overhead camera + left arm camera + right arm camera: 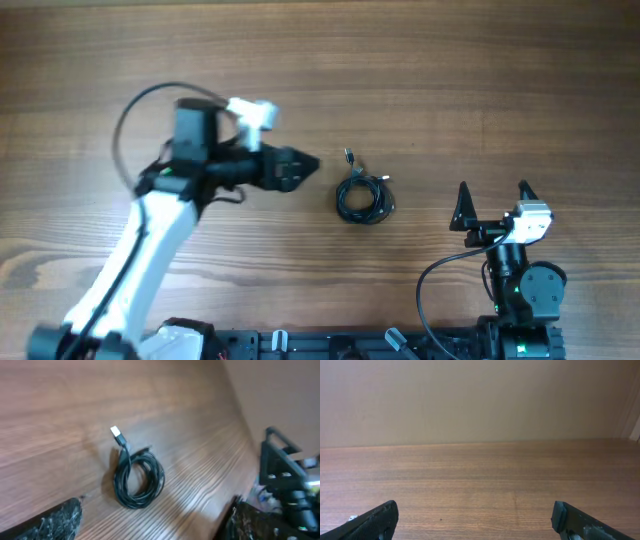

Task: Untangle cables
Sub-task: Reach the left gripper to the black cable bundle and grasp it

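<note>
The cables [365, 197] lay bunched in a small tight coil near the middle of the desk [450, 80], one metal-tipped plug [116, 432] poking out at its far side. A grab at the whole bundle would likely lift it as a lump or cinch the loops tighter. A pinch on one thin strand might slip. The left hand [305, 167], fingers spread wide and empty, pointed at the coil from just beside it, its arm reaching out over the desk. The right hand [493, 195], equally wide and empty, sat by its base, aimed at the far edge.
</note>
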